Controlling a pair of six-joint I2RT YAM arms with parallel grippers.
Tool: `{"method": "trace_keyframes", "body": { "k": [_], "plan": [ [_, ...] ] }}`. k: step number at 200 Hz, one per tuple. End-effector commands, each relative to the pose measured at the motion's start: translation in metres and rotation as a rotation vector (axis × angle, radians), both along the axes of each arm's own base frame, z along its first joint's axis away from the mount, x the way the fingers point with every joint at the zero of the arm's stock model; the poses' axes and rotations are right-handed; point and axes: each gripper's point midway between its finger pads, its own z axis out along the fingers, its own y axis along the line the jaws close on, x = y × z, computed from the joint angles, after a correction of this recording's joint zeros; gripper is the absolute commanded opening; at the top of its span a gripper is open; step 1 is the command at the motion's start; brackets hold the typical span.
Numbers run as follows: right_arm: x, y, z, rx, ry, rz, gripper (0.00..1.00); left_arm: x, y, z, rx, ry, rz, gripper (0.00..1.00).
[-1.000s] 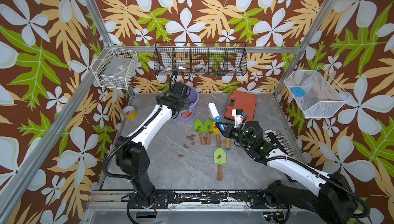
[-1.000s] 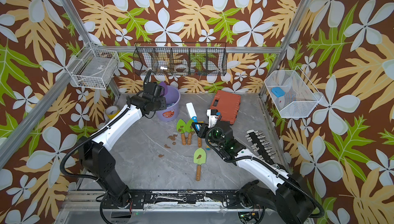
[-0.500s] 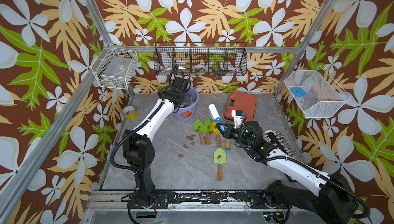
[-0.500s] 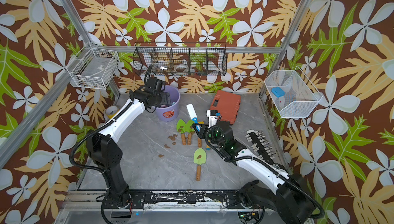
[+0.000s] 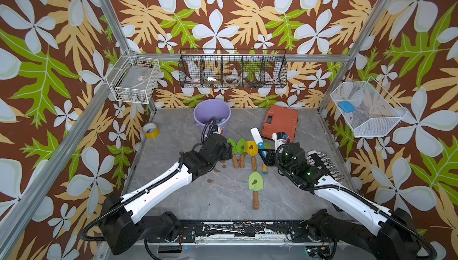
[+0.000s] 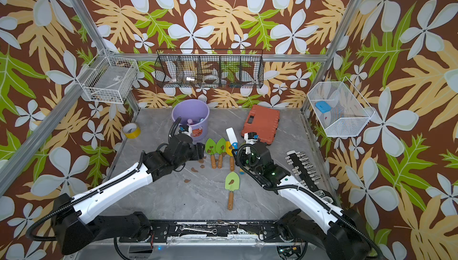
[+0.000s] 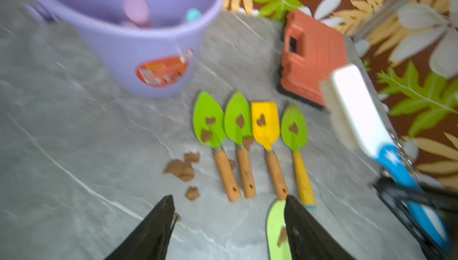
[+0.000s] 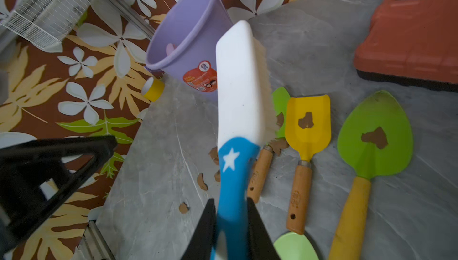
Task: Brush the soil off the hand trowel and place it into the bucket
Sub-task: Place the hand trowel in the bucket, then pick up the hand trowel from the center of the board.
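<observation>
The lilac bucket (image 5: 212,112) stands at the back, with pink and blue handles inside it (image 7: 138,11). Several hand trowels (image 5: 241,147) lie in a row in front of it, each blade carrying brown soil (image 8: 374,137). A lighter green trowel (image 5: 255,180) lies alone nearer the front. More soil clumps (image 7: 182,168) lie on the table left of the row. My left gripper (image 7: 228,198) is open and empty, well above the table by the row's left end (image 5: 226,151). My right gripper (image 8: 230,200) is shut on the blue handle of a white-headed brush (image 8: 238,85), held above the row's right end.
An orange-red tool case (image 5: 280,122) lies at the back right. A yellow tape roll (image 5: 150,130) sits by the left wall, and a socket rail (image 5: 322,162) lies along the right edge. Wire baskets (image 5: 233,73) hang on the walls.
My left gripper opened at the bucket, then drew back and down to the left end of the trowel row. The right arm and brush have moved a little down and to the right.
</observation>
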Motion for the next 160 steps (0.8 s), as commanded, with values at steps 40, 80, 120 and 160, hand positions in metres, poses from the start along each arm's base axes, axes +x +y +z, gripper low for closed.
{"method": "trace_keyframes", "body": {
  "k": [40,80,120,160],
  "plan": [
    [-0.015,-0.014,-0.036,-0.112,0.123,-0.007,0.00,-0.088,-0.045,-0.070,0.029,0.119,-0.121,0.77],
    [-0.021,-0.018,-0.044,-0.114,0.148,-0.015,0.00,-0.116,-0.086,-0.083,0.076,0.141,-0.229,0.80],
    [-0.016,-0.026,-0.051,-0.119,0.185,-0.007,0.00,-0.134,-0.125,-0.089,0.126,0.157,-0.347,0.83],
    [-0.012,-0.055,-0.057,-0.055,0.207,-0.068,0.00,-0.140,-0.147,-0.100,0.155,0.190,-0.420,0.84]
  ]
}}
